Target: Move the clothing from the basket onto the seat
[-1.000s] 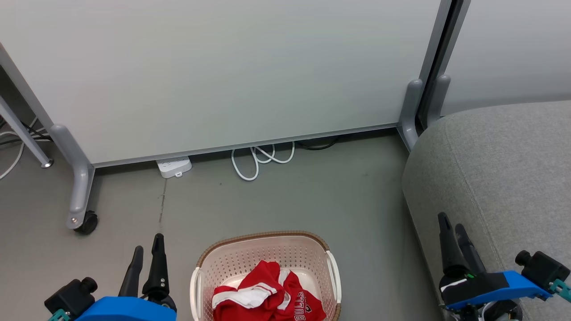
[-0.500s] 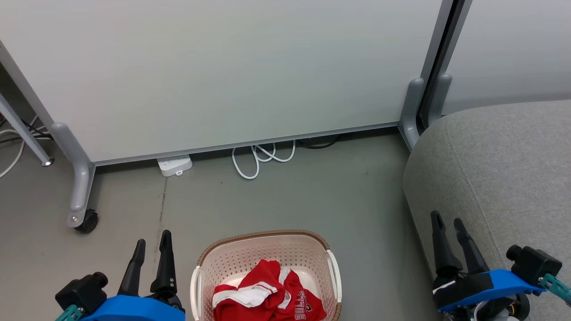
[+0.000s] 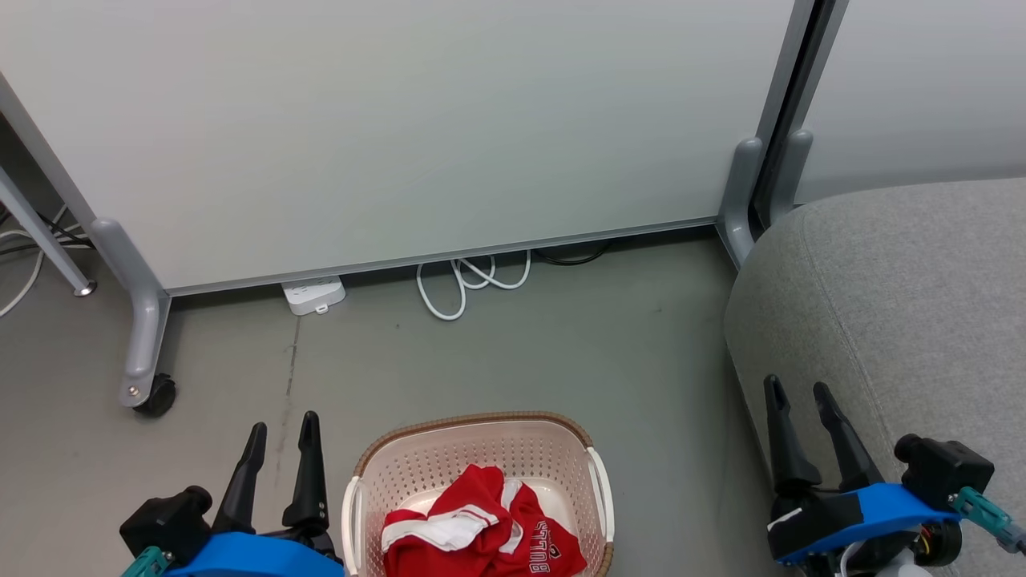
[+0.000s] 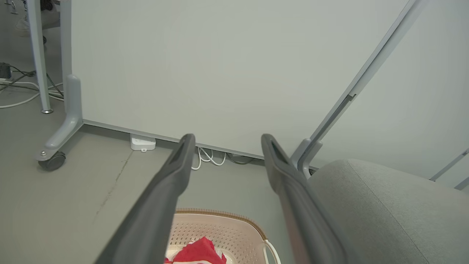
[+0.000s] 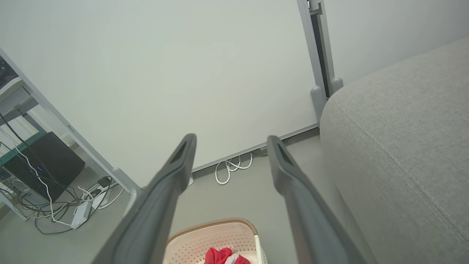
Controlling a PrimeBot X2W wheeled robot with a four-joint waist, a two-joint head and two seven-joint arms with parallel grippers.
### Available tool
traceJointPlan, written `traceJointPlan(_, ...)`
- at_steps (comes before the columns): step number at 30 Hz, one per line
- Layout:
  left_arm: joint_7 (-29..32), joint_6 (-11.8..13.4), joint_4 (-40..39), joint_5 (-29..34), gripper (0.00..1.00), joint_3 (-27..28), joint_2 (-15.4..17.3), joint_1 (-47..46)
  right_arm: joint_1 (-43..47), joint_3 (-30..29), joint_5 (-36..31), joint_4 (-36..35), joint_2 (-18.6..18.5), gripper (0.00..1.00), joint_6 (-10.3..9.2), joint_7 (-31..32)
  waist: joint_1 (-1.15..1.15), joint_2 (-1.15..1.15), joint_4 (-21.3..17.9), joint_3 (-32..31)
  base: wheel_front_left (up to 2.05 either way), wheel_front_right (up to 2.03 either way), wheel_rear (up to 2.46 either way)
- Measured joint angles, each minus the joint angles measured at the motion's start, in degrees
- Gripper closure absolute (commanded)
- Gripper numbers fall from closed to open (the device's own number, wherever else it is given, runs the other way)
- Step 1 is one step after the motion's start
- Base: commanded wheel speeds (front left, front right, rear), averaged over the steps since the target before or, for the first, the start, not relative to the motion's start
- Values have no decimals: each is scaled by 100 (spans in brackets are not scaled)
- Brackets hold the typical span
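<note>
On grey floor (image 3: 513,361), low centre: cream perforated plastic laundry basket (image 3: 481,461) holds crumpled red-and-white sports clothing (image 3: 481,529) | large grey fabric seat (image 3: 906,304) stands right, apart | left gripper (image 3: 284,425), right gripper (image 3: 797,386) — both spread, empty, flanking basket | best: pinch the cloth's raised middle, clearing the brown rim (image 3: 473,419) | bare floor between basket and seat edge.
</note>
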Motion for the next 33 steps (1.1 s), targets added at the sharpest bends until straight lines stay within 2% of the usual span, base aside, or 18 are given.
traceJointPlan(20,-253,71,-167,848,0,-24,-2,-8,-1,44,-955,-37,-2,0,0,-141,0,0,17,-9,0,0,0)
traceJointPlan(33,-398,221,-179,1102,0,-79,1,-8,4,8,-1467,-51,-4,0,1,-236,0,0,16,-51,0,0,0)
